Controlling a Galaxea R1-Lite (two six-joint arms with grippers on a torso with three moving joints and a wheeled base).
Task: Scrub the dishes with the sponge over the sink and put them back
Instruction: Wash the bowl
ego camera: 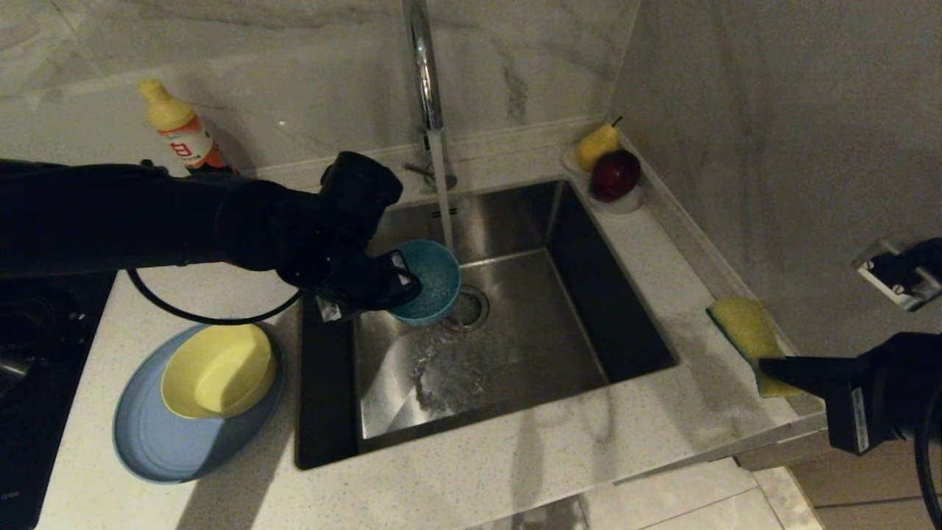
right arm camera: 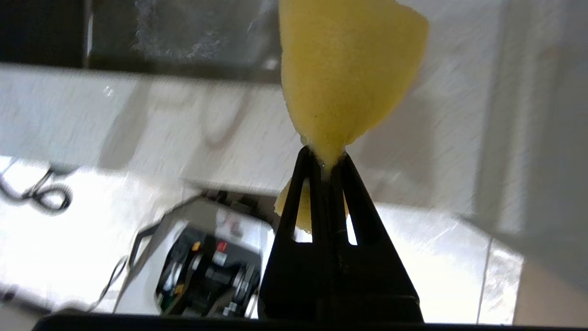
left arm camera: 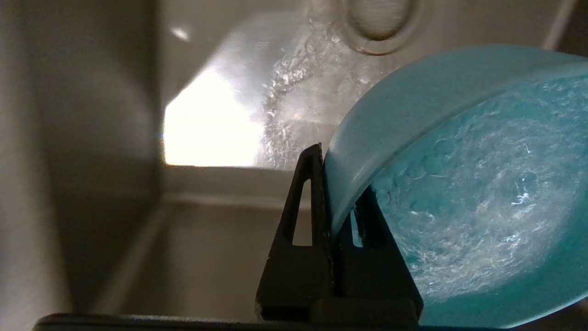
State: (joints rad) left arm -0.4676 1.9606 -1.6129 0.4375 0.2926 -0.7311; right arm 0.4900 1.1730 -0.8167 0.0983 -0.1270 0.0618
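Over the steel sink (ego camera: 589, 316), my left gripper (ego camera: 403, 283) (left arm camera: 338, 181) is shut on the rim of the teal-blue bowl (ego camera: 436, 283) (left arm camera: 459, 184), one finger inside and one outside. The bowl is tilted under water running from the faucet (ego camera: 423, 66), and water churns inside it. On the counter left of the sink, the yellow bowl (ego camera: 217, 368) sits on the periwinkle plate (ego camera: 158, 442). Above the counter's right edge, my right gripper (ego camera: 765, 364) (right arm camera: 324, 156) is shut on an end of the yellow sponge (ego camera: 743, 331) (right arm camera: 349, 69).
The drain strainer (ego camera: 469, 309) lies just beside the bowl. A yellow-capped bottle (ego camera: 180, 129) stands at the back left. A pear (ego camera: 596, 143) and a red apple (ego camera: 614, 174) sit in the back right corner. A dark stove (ego camera: 29, 331) borders the far left.
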